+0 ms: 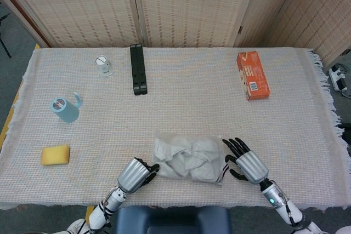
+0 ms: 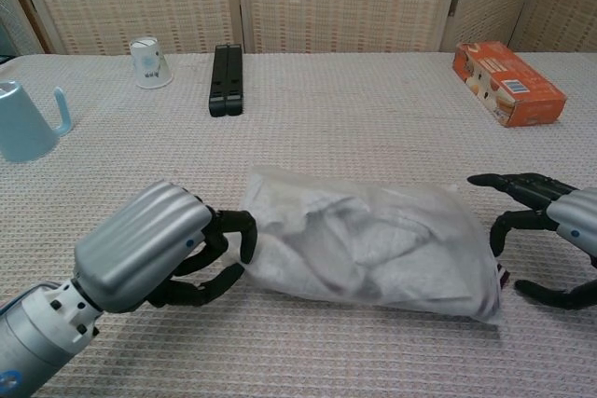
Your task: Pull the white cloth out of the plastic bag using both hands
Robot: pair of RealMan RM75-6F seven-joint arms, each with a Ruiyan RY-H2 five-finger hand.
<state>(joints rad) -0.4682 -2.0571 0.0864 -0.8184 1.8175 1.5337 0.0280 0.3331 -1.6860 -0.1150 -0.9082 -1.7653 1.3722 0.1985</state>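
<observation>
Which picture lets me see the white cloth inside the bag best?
The chest view: the white cloth fills the middle, and its folds show through the plastic bag. The head view shows the cloth from above, smaller, between the left hand and right hand.

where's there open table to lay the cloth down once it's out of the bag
The widest bare stretch lies mid-table, between the black bar, the orange box and the plastic bag. Another lies right of the right hand. The near edge is crowded: left hand, bag, right hand. The far-left holds blue mug, sponge, paper cup.
</observation>
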